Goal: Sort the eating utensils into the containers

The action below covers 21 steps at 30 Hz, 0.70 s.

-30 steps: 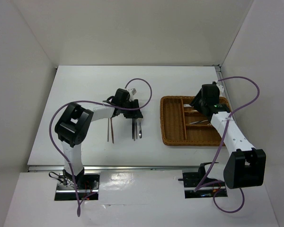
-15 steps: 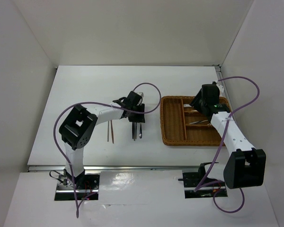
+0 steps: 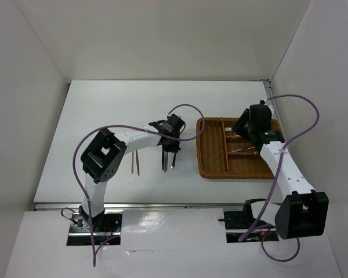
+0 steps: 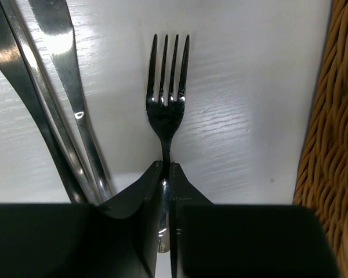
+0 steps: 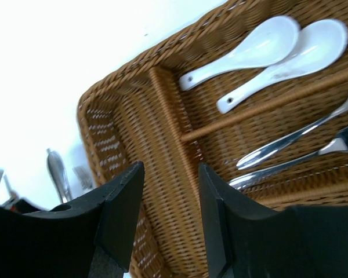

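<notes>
The left jaws were pinched shut on the handle of a fork, gripping it just behind the neck. The fork's long axis ran straight out in line with the jaws, tines pointing away from them. It was roughly parallel to the side wall of the wicker tray just beside it on the right. It was over the white bench; whether it rested there or hung just clear I could not tell. The rest of its handle was visible between the jaws.

To its left, more silver handles ran alongside, cut off at both ends, so I couldn't say knife or spoon. From above, the chopsticks lay further left.

The right jaws stood partly open, holding nothing, above the tray's long end compartment. Two white soup spoons lay in one compartment and silver pieces in the next, their ends cut off.
</notes>
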Motion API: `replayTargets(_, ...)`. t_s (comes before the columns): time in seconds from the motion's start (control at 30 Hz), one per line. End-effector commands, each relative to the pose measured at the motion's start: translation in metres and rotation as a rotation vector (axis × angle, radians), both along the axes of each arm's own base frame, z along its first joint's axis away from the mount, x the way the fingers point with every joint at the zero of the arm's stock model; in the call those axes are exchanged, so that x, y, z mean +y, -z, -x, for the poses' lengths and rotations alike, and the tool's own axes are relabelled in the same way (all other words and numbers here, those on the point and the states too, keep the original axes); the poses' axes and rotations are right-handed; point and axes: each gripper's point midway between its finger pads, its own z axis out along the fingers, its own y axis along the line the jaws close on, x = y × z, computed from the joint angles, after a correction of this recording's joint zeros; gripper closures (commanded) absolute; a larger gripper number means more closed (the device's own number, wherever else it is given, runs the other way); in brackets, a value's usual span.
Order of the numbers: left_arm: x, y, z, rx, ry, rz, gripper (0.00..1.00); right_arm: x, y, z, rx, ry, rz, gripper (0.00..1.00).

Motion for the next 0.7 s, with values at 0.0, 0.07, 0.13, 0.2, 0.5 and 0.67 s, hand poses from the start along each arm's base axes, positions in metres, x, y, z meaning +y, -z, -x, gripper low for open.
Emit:
replayTargets(0.0, 0.025, 0.045, 0.025, 0.123, -0.042, -0.138, 0.82, 0.015, -0.008, 0.009, -0.027, -0.082, -0.05, 0.5)
replayTargets(0.07, 0.025, 0.045, 0.024, 0.119, -0.054, -0.141, 0.87, 0.021, -0.008, 0.013, -0.029, -0.114, -0.061, 0.52)
replayTargets(0.13, 0.024, 0.041, 0.023, 0.116, -0.072, -0.128, 0.9, 0.034, -0.016, 0.015, -0.064, -0.197, -0.087, 0.52)
replayTargets(0.2, 0.015, 0.02, 0.014, 0.056, -0.073, -0.071, 0.9, 0.046, -0.018, 0.02, -0.095, -0.28, -0.111, 0.52)
replayTargets(0.5, -0.031, -0.088, -0.012, -0.11, 0.002, 0.19, 0.9, 0.127, -0.039, 0.047, -0.219, -0.671, -0.192, 0.52)
replayTargets(0.67, -0.044, -0.124, -0.017, -0.145, 0.025, 0.259, 0.9, 0.169, -0.03, 0.056, -0.197, -0.762, -0.141, 0.47)
